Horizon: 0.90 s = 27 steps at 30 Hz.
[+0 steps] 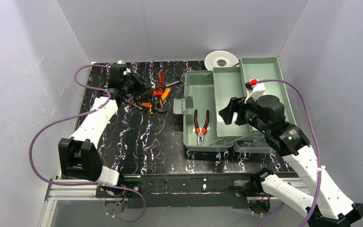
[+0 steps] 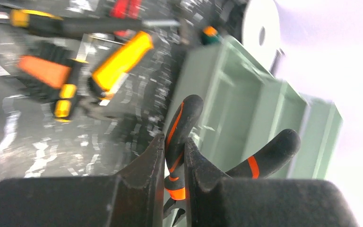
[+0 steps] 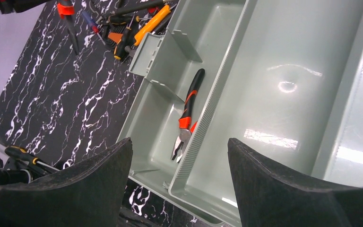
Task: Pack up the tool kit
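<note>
Beside the scattered tools (image 1: 156, 97), the left gripper (image 2: 174, 144) clamps black-and-orange pliers (image 2: 185, 113) by one handle, presumably for boxing; the right gripper (image 3: 178, 144) hangs open.

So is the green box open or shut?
Open. From above you see straight into the box, and pliers lie inside it.

White round spool (image 1: 221, 60) lying flat at the far edge of the bench (image 1: 137, 142), centre hole facing up, close to the back wall (image 1: 179, 28). Blurred in the left wrist view, hole still visible. Bench top black and glossy, streaked with white marble-like veins. Plain pale grey walls closing off the bench at the left (image 1: 19, 71), back and right (image 1: 345, 71). Silver metal rail (image 1: 71, 191) along the near edge.
</note>
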### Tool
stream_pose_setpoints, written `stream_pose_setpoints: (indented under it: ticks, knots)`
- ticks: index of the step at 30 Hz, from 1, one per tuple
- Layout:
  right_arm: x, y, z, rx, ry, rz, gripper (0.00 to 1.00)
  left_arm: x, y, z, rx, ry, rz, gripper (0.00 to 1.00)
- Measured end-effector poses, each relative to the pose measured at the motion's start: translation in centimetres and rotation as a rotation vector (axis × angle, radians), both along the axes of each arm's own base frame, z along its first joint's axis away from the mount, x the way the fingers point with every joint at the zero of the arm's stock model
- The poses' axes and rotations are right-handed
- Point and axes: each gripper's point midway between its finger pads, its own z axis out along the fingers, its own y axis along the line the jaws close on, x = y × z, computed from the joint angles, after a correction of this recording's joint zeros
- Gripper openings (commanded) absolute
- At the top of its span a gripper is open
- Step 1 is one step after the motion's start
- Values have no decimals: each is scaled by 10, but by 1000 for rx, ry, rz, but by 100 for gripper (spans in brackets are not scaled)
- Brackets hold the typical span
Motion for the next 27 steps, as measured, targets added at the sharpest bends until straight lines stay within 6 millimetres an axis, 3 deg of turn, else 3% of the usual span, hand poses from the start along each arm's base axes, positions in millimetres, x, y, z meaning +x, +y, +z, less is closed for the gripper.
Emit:
stream_pose_setpoints:
  ticks: [4, 11, 21, 27]
  knots:
    - [0, 6, -2, 7, 12, 23, 80, -11, -69, 16, -92, -90, -285, 0]
    - [0, 10, 2, 27, 3, 41, 80, -51, -154, 28, -166, -166, -629, 0]
    - [-7, 0, 0, 45, -47, 19, 81, -84, -211, 66, -239, -357, -868, 0]
    - [-10, -10, 2, 58, -112, -11, 79, -95, -232, 63, -228, -389, -925, 0]
